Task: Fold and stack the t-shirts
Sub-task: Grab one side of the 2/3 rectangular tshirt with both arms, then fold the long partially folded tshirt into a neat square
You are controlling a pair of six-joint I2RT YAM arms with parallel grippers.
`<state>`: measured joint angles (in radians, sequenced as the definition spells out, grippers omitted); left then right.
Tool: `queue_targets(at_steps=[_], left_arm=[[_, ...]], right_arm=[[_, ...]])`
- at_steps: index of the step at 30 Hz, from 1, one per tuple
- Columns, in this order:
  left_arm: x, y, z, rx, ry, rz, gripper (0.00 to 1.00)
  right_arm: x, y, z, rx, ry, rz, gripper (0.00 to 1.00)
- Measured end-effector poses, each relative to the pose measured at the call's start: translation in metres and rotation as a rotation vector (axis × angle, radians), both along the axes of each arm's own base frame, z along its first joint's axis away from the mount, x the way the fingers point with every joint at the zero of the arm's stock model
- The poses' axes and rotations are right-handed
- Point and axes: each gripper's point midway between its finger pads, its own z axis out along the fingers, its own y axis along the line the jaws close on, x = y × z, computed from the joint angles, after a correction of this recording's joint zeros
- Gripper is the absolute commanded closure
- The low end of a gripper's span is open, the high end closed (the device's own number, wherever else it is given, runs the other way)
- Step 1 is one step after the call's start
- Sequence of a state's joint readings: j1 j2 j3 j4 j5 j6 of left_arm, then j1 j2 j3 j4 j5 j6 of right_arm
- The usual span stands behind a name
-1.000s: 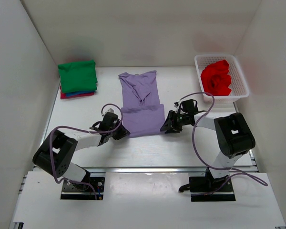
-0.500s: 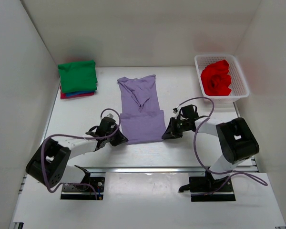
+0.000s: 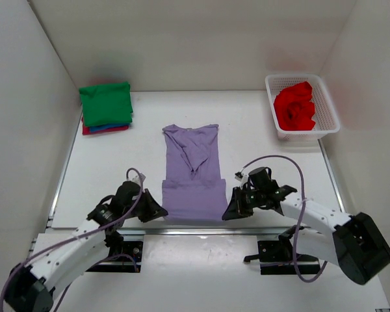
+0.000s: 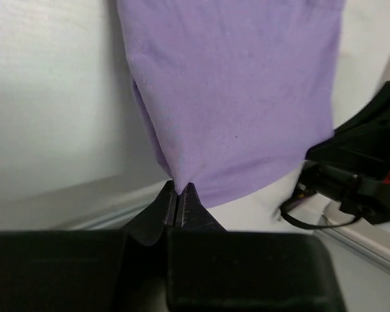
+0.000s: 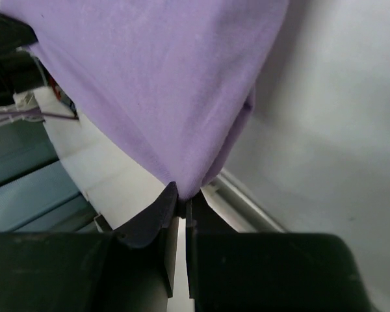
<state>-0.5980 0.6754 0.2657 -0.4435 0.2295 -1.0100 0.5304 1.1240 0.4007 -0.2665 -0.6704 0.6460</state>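
- Three tees look finished: a folded pile sits at the far left, with the green t-shirt (image 3: pixel 106 104) on top, an edge of the blue t-shirt (image 3: pixel 112 128) under it and an edge of the magenta t-shirt (image 3: pixel 91 130) at the bottom
- The lavender t-shirt (image 3: pixel 192 170) is the one in hand; it lies in the middle of the table (image 3: pixel 266 143) as a long narrow strip, neck end far, its near end at the near table edge
- Its sides appear already turned in (a crease line crosses it near the hem end), so I judge the lengthwise folds done and the end-to-end folds begun but not yet done
- The left gripper (image 3: pixel 157 209) is closed tight on the near left corner of the lavender cloth; its wrist view shows the fingertips (image 4: pixel 159 221) pinched together with fabric between them
- The right gripper (image 3: pixel 230 211) is likewise clamped on the near right corner, cloth bunched at its fingertips (image 5: pixel 153 221)
- The red t-shirt (image 3: pixel 295 107) is crumpled in the basket (image 3: pixel 325 97) at the far right, unfolded
- Left to do, by my reckoning: finish the lavender fold, put it on the pile, then fold and stack the red one
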Motion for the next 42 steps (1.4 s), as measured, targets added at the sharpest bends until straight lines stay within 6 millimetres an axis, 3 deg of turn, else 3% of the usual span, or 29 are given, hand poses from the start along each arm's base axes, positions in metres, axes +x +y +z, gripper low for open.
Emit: queue_targets(at_steps=[4, 9, 12, 20, 24, 29, 42], left_arm=[[-0.014, 0.006, 0.013, -0.05, -0.015, 0.017, 1.0], [-0.032, 0.015, 0.015, -0.077, 0.035, 0.025, 1.0], [-0.043, 0.021, 0.02, -0.075, 0.075, 0.028, 1.0], [-0.05, 0.03, 0.063, -0.113, 0.095, 0.03, 1.0], [-0.046, 0.028, 0.076, -0.101, 0.105, 0.007, 1.0], [-0.037, 0.017, 0.074, -0.08, 0.136, -0.032, 1.0], [0.036, 0.006, 0.081, -0.093, 0.085, 0.025, 1.0]], right_arm=[[-0.022, 0.006, 0.01, 0.041, 0.014, 0.009, 1.0], [-0.045, 0.009, 0.017, 0.086, 0.062, 0.0, 1.0], [-0.048, 0.01, 0.028, 0.122, 0.074, -0.013, 1.0], [-0.054, 0.007, 0.053, 0.157, 0.148, -0.022, 1.0], [-0.039, 0.008, 0.073, 0.173, 0.156, -0.029, 1.0], [-0.014, 0.006, 0.087, 0.155, 0.163, -0.04, 1.0], [0.064, 0.001, 0.105, 0.118, 0.149, -0.038, 0.99]])
